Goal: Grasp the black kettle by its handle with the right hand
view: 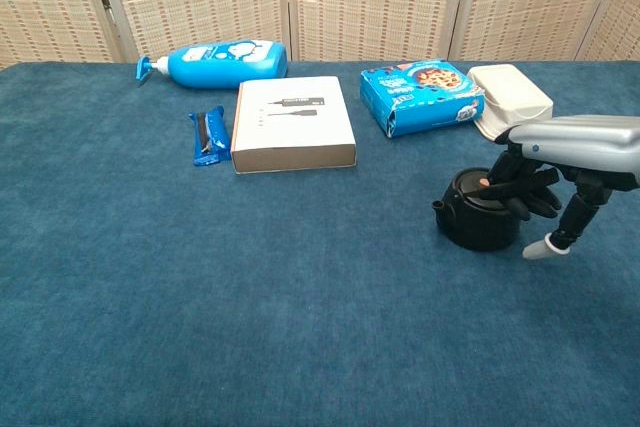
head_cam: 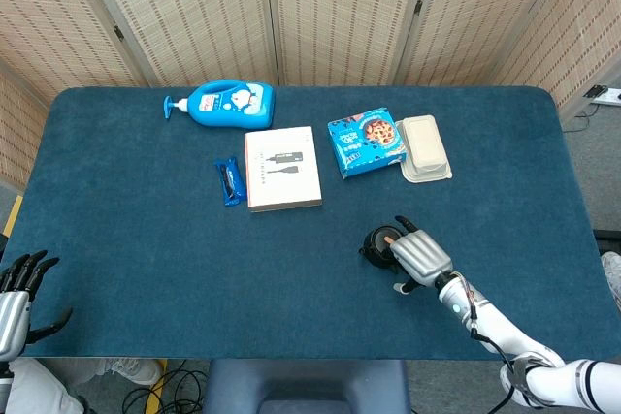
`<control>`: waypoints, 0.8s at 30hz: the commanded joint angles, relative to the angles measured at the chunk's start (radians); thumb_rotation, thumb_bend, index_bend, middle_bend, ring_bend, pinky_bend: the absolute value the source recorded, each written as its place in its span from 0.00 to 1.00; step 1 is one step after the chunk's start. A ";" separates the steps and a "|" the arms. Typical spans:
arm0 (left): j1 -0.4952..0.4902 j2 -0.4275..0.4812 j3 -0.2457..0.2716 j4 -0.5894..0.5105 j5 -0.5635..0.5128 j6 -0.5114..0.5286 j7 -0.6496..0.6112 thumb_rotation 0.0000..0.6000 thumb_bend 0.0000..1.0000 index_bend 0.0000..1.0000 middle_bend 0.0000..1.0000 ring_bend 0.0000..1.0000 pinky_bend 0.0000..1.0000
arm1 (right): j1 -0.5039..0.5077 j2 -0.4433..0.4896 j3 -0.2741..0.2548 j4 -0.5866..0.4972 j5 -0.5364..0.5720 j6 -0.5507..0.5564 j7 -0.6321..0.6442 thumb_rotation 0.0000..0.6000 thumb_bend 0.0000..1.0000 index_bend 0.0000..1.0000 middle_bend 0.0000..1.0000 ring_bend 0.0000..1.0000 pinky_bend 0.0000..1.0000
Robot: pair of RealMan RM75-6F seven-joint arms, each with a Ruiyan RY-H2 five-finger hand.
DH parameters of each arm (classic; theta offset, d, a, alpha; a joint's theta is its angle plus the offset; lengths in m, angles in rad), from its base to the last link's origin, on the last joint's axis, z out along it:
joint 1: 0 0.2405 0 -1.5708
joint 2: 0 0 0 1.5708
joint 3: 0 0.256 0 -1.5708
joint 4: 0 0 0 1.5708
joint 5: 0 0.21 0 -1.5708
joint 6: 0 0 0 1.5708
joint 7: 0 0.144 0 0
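The black kettle [head_cam: 377,243] [view: 476,224] stands upright on the blue table, right of centre, with an orange spot on its lid and its small spout to the left. My right hand [head_cam: 420,256] [view: 545,179] hovers at its right side. The dark fingers [view: 521,193] curl down over the lid's right part behind the handle. The thumb hangs down to the right, clear of the kettle body. I cannot see any finger wrapped around the handle. My left hand [head_cam: 16,296] shows only in the head view, at the lower left off the table edge, with its fingers spread and nothing in it.
Behind the kettle lie a blue cookie box [view: 421,95] and a white lidded container [view: 513,100]. Further left are a white flat box [view: 293,123], a blue snack bar [view: 208,134] and a blue pump bottle [view: 224,59] on its side. Folding screens stand behind the table.
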 commanded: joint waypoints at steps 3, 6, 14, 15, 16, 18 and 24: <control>-0.002 0.002 -0.001 -0.009 0.001 0.001 0.008 1.00 0.26 0.20 0.12 0.10 0.17 | 0.011 0.020 0.009 -0.003 0.003 -0.053 0.097 1.00 0.00 0.73 0.80 0.73 0.00; -0.003 0.004 -0.001 -0.015 0.002 -0.001 0.015 1.00 0.26 0.20 0.12 0.10 0.17 | 0.022 0.033 0.015 0.003 0.001 -0.085 0.145 1.00 0.00 0.75 0.82 0.75 0.01; -0.004 0.008 -0.004 -0.022 -0.002 -0.001 0.022 1.00 0.26 0.20 0.12 0.10 0.17 | 0.043 0.063 0.038 0.020 -0.014 -0.153 0.289 1.00 0.00 0.81 0.87 0.83 0.07; -0.004 0.009 -0.004 -0.022 -0.003 -0.001 0.022 1.00 0.26 0.20 0.12 0.10 0.17 | 0.045 0.066 0.040 0.022 -0.016 -0.155 0.300 1.00 0.00 0.81 0.87 0.84 0.08; -0.004 0.009 -0.005 -0.022 -0.004 -0.001 0.022 1.00 0.26 0.20 0.12 0.10 0.17 | 0.046 0.071 0.043 0.022 -0.018 -0.157 0.311 1.00 0.00 0.81 0.87 0.84 0.08; -0.004 0.010 -0.005 -0.023 -0.005 -0.001 0.023 1.00 0.26 0.20 0.12 0.10 0.17 | 0.050 0.085 0.050 0.018 -0.026 -0.165 0.337 1.00 0.00 0.81 0.87 0.84 0.09; -0.004 0.008 -0.006 -0.026 -0.003 0.002 0.024 1.00 0.26 0.20 0.12 0.10 0.17 | 0.064 0.138 0.066 -0.010 -0.056 -0.175 0.384 1.00 0.00 0.83 0.88 0.85 0.09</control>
